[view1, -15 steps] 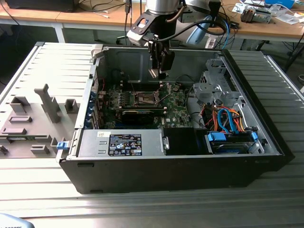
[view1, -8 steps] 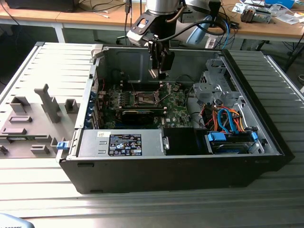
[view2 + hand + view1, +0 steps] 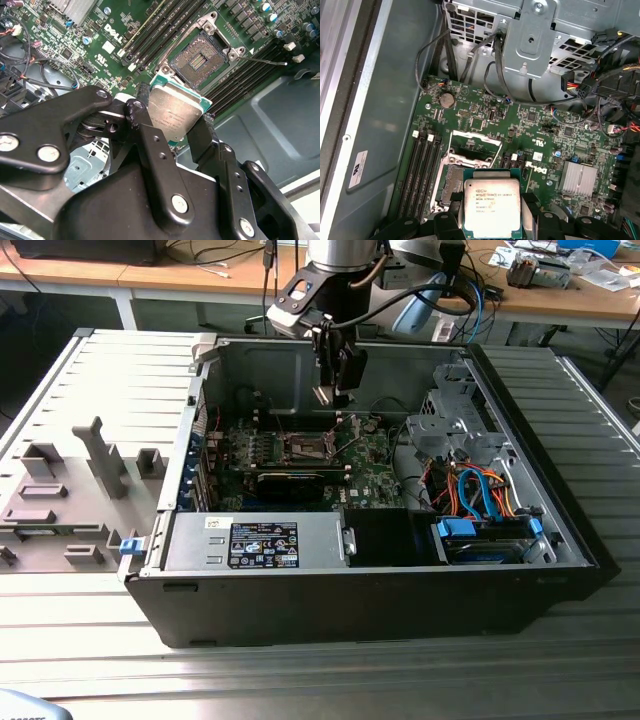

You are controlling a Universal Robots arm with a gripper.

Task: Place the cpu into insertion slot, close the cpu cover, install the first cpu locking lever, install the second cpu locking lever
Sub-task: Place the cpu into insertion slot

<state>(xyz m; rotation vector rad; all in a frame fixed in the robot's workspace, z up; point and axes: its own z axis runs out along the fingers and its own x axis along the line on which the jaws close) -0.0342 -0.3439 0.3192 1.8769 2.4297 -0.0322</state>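
Black fingers (image 3: 202,136) clamping cpu (image 3: 175,111), arm (image 3: 345,265) pointing straight down, above insertion slot (image 3: 197,59)

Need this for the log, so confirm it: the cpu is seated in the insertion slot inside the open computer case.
Wrong in one respect: the cpu is not seated. In the second wrist view the tool grips it above the empty insertion slot. The computer case is open.
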